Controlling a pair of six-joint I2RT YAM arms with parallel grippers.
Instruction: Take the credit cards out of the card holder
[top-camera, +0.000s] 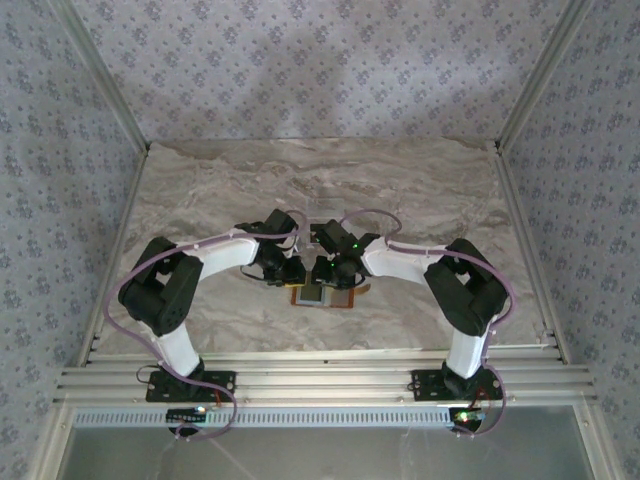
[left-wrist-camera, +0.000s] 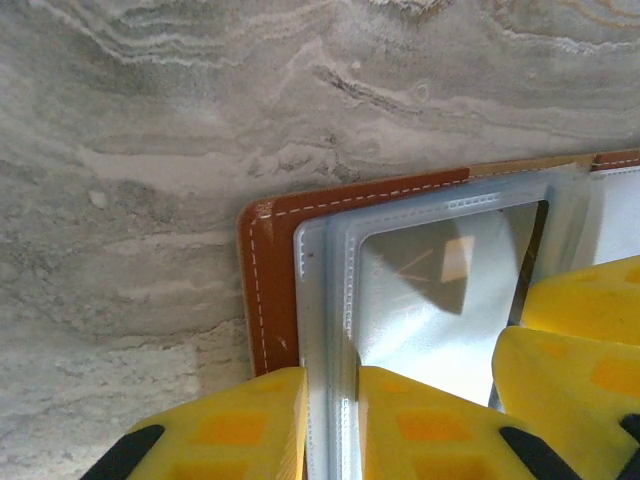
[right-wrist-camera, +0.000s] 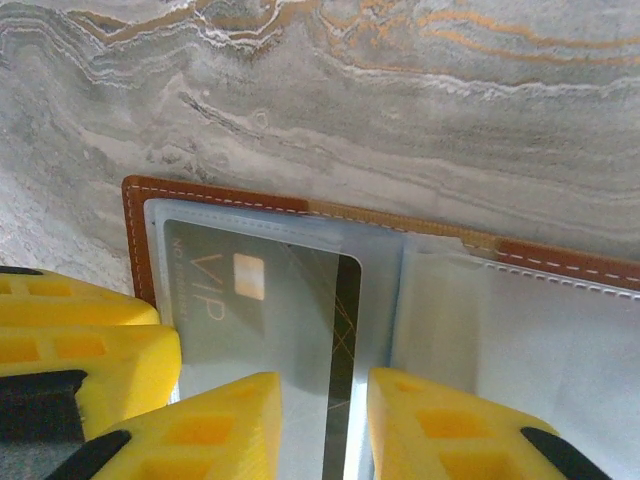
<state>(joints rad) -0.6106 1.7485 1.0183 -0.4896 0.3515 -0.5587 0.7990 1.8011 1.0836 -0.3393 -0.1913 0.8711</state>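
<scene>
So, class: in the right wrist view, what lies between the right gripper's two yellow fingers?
The right gripper straddles the dark-edged end of the whitish credit card, sleeved in the card holder, as the right wrist view shows.

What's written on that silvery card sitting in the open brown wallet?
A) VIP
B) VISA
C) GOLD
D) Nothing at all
A: in the right wrist view, the letters "VIP" are printed on the silvery card tucked in the open card holder.
</scene>
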